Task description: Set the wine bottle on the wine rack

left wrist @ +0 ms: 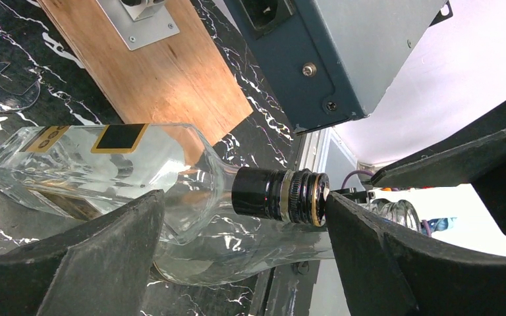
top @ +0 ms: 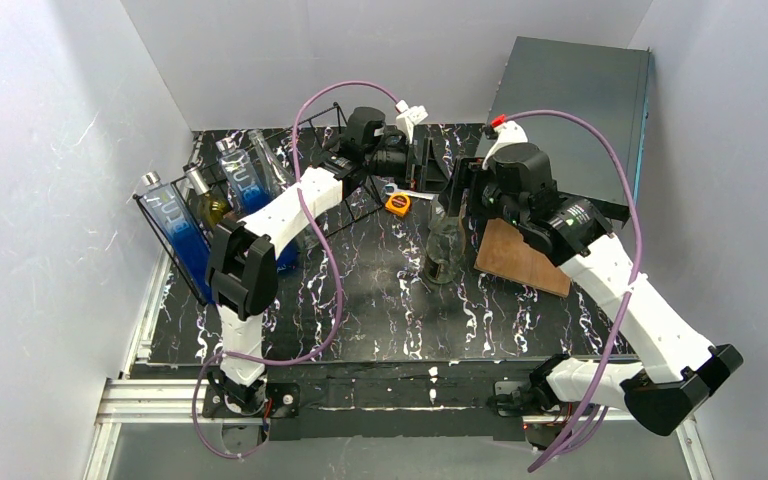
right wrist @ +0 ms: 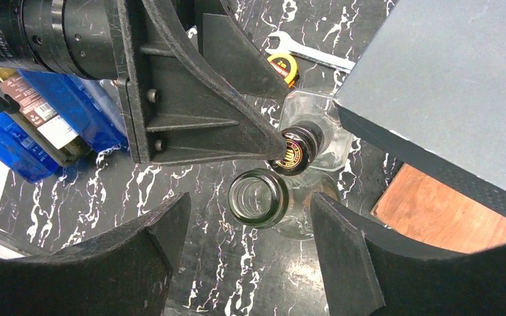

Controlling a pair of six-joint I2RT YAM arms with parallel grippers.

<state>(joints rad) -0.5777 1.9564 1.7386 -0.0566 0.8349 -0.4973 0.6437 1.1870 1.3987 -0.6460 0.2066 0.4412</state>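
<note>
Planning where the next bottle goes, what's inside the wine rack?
The wine rack holds two blue bottles, a yellowish bottle and a clear bottle. The left arm covers its right sections, hiding anything there.

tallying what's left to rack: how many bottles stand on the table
2, mid-table: a black-capped clear square glass bottle beside an uncapped round glass bottle. Others may be hidden.

Marbled table [top: 380, 310] bears wine rack [top: 166, 245], wine bottle [top: 443, 262], board [top: 520, 258].

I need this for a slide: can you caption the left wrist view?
Open left hand brackets the capped neck of a clear bottle, wooden board and grey box behind.
</note>
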